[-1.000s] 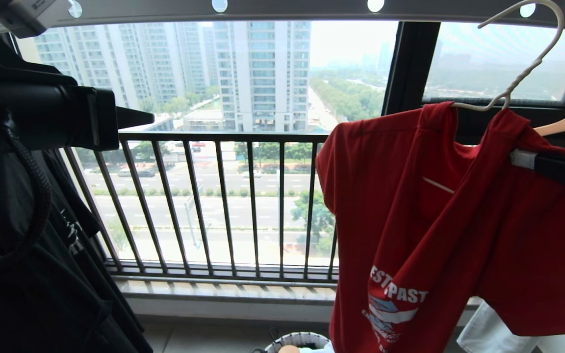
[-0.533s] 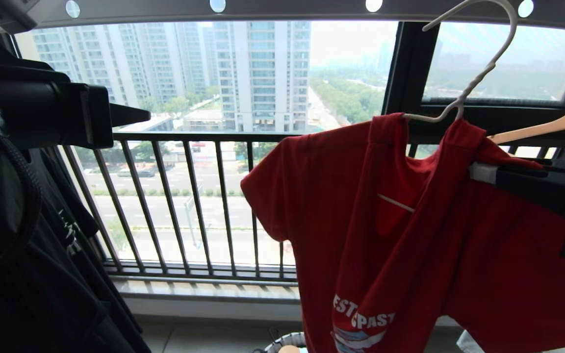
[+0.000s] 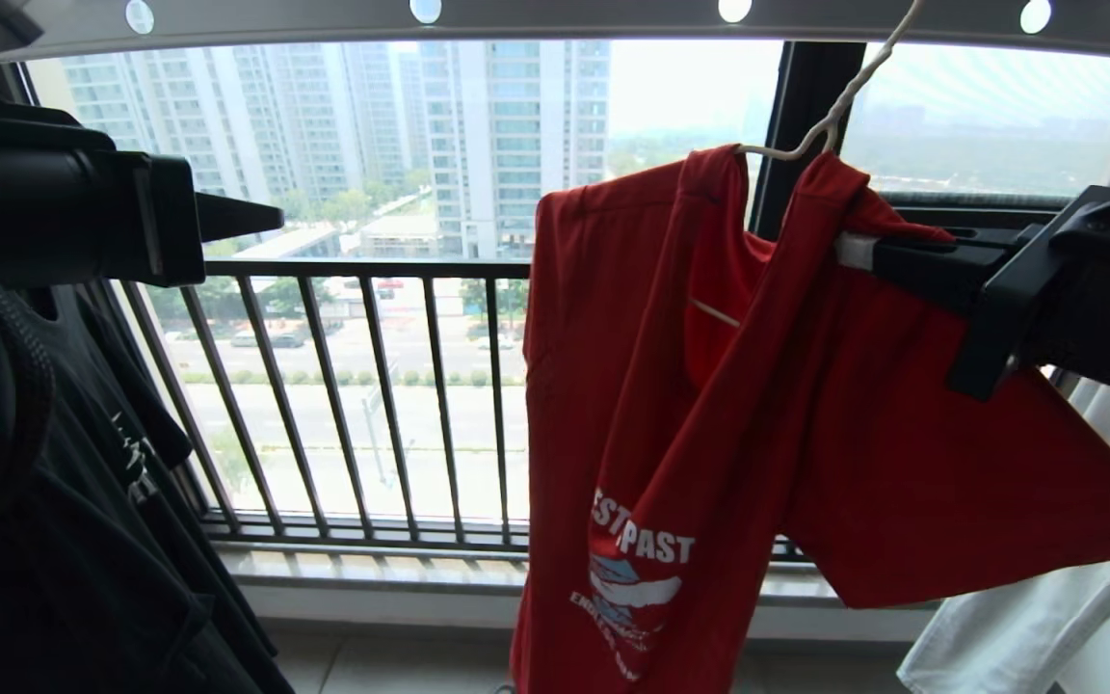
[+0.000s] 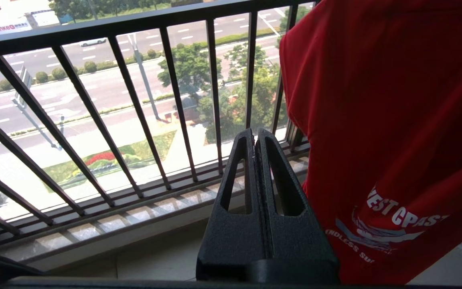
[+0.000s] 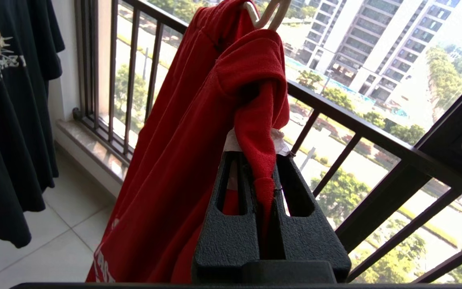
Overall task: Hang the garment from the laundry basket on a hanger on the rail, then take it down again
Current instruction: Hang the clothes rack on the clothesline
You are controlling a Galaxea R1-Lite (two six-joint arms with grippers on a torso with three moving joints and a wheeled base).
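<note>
Beyond the barred window railing [image 3: 391,386] tower blocks are showing. Right claw [image 5: 261,176] is pinching the red T-shirt's [image 3: 709,405] shoulder and the hanger [image 3: 830,120] inside — carrying both under the rail [image 3: 565,17]. Left claw [image 4: 255,138] is idling, pressed closed. Next — hooking the hanger over the rail, I judge.

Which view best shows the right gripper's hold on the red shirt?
The right wrist view: the right gripper has its jaws shut on the shirt shoulder. The head view shows it sideways; the left wrist view shows only the shirt's front.
</note>
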